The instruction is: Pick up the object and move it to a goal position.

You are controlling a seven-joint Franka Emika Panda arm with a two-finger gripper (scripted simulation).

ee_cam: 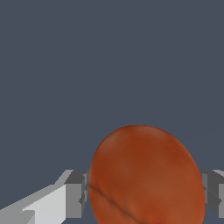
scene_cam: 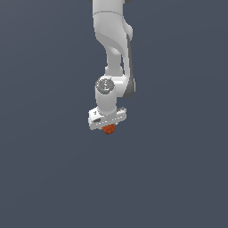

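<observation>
Since the ball (ee_cam: 146, 177) sits squarely between the two fingers (ee_cam: 75, 194) in the wrist view, the relation that matters is already set: it lies straight along the gripper's (scene_cam: 108, 128) approach axis, not off to either side. The pads press in at its 9 and 3 o'clock flanks with no visible gap, so I read the pincer as clenched on the ball. It looks slightly egg-shaped here, long axis running roughly 12 to 6 o'clock, across the closing line; that could be lens distortion, can't be sure.

In the exterior view the ball (scene_cam: 108, 129) pokes out directly at 6 o'clock under the white hand, only its lower half showing, much narrower than the hand's crossbar. The arm (scene_cam: 112, 49) hangs down from 12 o'clock.

View differences:
- Exterior gives arm pose and the ball's place below the hand, but the fingers are hidden, so no grip check there.
- Wrist gives pad contact and the mottled surface with a dark streak, but no sense of height.

No goal marker shows in either view. Background is flat grey, so I can't tell whether the ball is lifted or resting.
</observation>
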